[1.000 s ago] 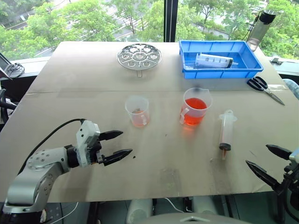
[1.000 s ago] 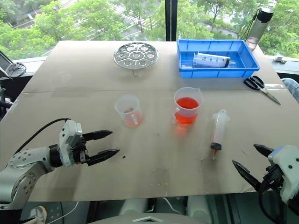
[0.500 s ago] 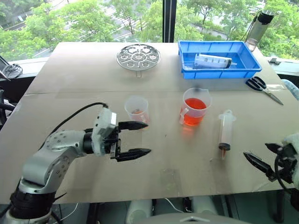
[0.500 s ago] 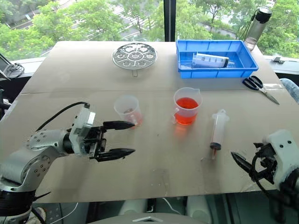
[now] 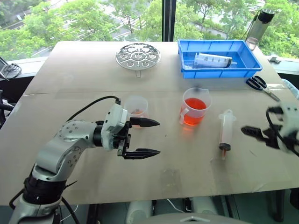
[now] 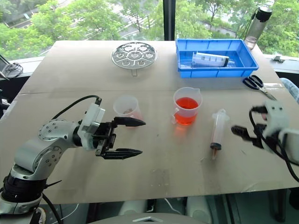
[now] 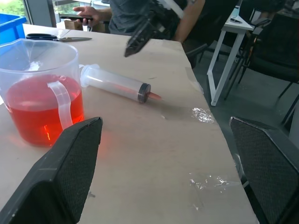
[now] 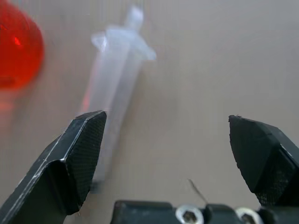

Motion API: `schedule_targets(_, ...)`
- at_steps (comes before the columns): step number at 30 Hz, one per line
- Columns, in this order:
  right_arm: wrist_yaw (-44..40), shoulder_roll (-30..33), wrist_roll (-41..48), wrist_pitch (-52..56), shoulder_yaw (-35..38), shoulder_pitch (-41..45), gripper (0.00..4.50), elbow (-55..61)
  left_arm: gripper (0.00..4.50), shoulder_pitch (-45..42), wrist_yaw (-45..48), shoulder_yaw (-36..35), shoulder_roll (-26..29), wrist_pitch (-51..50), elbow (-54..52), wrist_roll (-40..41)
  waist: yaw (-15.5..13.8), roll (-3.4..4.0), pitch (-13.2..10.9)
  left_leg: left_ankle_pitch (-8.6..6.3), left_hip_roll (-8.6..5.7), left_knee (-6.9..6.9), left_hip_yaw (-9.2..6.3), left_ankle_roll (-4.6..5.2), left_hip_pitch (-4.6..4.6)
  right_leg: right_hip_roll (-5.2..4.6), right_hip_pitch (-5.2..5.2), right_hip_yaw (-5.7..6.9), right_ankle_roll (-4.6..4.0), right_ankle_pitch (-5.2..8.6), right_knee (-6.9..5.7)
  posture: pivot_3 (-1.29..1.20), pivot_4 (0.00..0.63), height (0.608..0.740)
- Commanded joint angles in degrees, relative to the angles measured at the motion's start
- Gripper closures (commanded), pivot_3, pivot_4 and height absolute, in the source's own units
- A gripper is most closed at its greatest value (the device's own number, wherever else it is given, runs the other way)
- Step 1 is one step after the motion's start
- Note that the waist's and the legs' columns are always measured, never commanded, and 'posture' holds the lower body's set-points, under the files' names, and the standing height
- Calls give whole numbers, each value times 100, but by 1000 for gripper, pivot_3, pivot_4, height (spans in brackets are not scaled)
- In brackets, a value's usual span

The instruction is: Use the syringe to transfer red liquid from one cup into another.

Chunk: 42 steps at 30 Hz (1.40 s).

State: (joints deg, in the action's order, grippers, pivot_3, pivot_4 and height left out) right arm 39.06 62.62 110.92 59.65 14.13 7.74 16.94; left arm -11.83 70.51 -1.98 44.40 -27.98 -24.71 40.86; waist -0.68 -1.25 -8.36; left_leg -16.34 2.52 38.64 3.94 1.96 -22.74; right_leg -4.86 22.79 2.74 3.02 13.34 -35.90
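Note:
The syringe lies flat on the table, its orange-red tip toward the near edge. To its left stands the wider handled cup holding bright red liquid. The smaller cup with paler contents stands further left. My left gripper is open and points right; its upper finger crosses just in front of the small cup. The left wrist view looks at the handled cup and the syringe. My right gripper is open and empty, hovering to the right of the syringe, apart from it.
A blue tray at the back right holds a fatter syringe. A round metal plate lies at the back centre, scissors at the right edge, and a bottle beyond the tray. A person sits behind the table in the left wrist view.
My left gripper swung right and up, to just in front of the small cup. My right gripper moved from the table's near edge, rolled, and came forward beside the syringe.

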Motion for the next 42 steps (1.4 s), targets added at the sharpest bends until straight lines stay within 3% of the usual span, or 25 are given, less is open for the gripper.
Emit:
schedule_targets(1,392,-493,208,62,-384,926,0,-334,59,51,-165,-125,-27,-25,-234,138,-1,-1,-1,0,2,1,-1,-1,-1,1,0,1,0,0,0,0,150,740)
schedule_targets(9,1316,-1270,208,622,-789,1891,0,-1022,59,317,-375,-190,-22,-33,-441,152,-27,0,-1,9,2,4,5,-15,-20,-4,14,0,0,-1,0,0,150,740)
schedule_targets(40,1699,-1321,208,1701,-1552,2503,0,-2332,59,909,-725,-298,35,-24,-849,280,0,2,-1,-4,4,4,18,6,-17,-2,23,-14,2,-2,-5,0,150,740)
schedule_targets(42,1653,-1286,208,1784,-1638,2553,771,-2431,0,944,-751,-298,35,-19,-879,284,1,2,-1,-4,4,4,18,7,-17,-2,23,-15,2,-3,-4,0,150,740)
